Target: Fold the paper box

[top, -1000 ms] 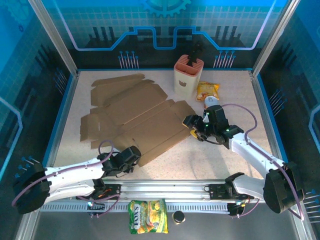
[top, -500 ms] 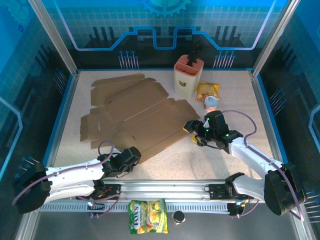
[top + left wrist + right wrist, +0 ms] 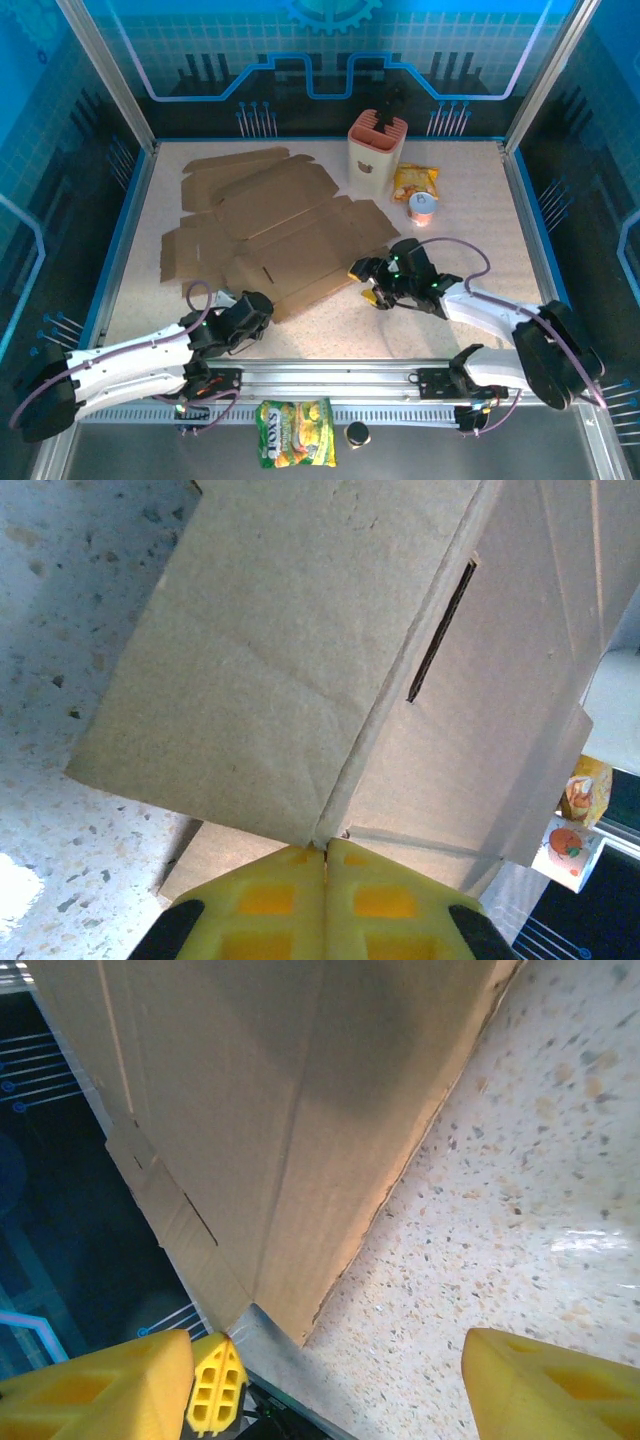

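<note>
The paper box [image 3: 290,235] is not a box yet. It is one flat brown sheet that lies open on the speckled worktop [image 3: 470,245], on the left and in the middle. It sits at a slant. Its long fold lines run from the near left up to the far right. One thin flap points to the far left corner, and the widest part reaches toward the right.

The left gripper [image 3: 262,306] is at the near edge of the sheet. In the left wrist view its two yellow fingers [image 3: 270,900] are pressed tight together, and the edge of the paper box [image 3: 300,660] goes right in between them, at the end of a fold line. That edge is up off the worktop a little, with a dark shadow under it.

The right gripper [image 3: 366,282] is at the near right corner of the sheet. In the right wrist view its yellow fingers [image 3: 545,1385] are spread wide apart. A pointy corner of the paper box [image 3: 260,1110] shows farther off, by the left gripper. They hold nothing.

At the back of the worktop stands a pink and cream holder [image 3: 377,150]. Beside it are a yellow snack bag [image 3: 415,180] and a small cup [image 3: 423,207].
</note>
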`<state>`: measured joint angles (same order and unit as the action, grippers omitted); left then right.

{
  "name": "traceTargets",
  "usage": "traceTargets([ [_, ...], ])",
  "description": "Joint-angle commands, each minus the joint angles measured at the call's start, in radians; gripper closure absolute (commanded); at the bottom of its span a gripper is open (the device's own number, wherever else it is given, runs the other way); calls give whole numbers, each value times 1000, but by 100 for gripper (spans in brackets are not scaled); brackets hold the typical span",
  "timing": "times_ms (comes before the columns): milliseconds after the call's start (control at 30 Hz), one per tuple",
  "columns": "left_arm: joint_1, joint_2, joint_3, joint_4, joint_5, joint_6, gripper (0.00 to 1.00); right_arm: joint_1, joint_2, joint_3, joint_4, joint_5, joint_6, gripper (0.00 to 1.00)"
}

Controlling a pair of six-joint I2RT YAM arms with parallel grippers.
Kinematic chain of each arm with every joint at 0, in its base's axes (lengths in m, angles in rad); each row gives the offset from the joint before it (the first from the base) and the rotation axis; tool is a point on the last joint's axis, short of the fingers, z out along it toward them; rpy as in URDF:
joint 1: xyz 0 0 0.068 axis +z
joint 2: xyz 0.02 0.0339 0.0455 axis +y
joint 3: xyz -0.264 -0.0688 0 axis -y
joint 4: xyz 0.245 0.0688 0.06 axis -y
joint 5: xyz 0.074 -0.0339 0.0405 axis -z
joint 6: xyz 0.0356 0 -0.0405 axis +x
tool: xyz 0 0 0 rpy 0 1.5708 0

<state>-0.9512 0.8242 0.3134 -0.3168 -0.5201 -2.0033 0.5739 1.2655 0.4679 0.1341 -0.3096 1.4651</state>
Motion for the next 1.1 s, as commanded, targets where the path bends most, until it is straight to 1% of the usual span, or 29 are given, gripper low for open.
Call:
traceTargets([
  [0, 3, -11, 39, -28, -36, -319, 100, 47, 60, -12, 191, 34, 93, 26],
  [200, 4, -26, 65, -31, -43, -314, 100, 102, 185, -29, 340, 63, 164, 25],
  [367, 5, -38, 81, -33, -35, -304, 100, 114, 287, -49, 514, 92, 195, 28],
  [467, 4, -46, 91, -47, -31, -300, 100, 114, 301, -43, 545, 130, 187, 30],
  [567, 4, -54, 93, -53, -27, -303, 100, 112, 302, -33, 562, 168, 175, 37],
  [667, 5, -58, 91, -54, -26, -304, 100, 110, 320, -13, 561, 168, 171, 47],
  [800, 5, -64, 89, -63, -23, -305, 100, 107, 342, -12, 608, 182, 193, 59],
  [900, 6, -73, 91, -87, -19, -308, 100, 101, 328, -2, 599, 189, 194, 65],
  [1067, 5, -82, 90, -99, -20, -310, 100, 97, 305, 37, 557, 191, 179, 72],
])
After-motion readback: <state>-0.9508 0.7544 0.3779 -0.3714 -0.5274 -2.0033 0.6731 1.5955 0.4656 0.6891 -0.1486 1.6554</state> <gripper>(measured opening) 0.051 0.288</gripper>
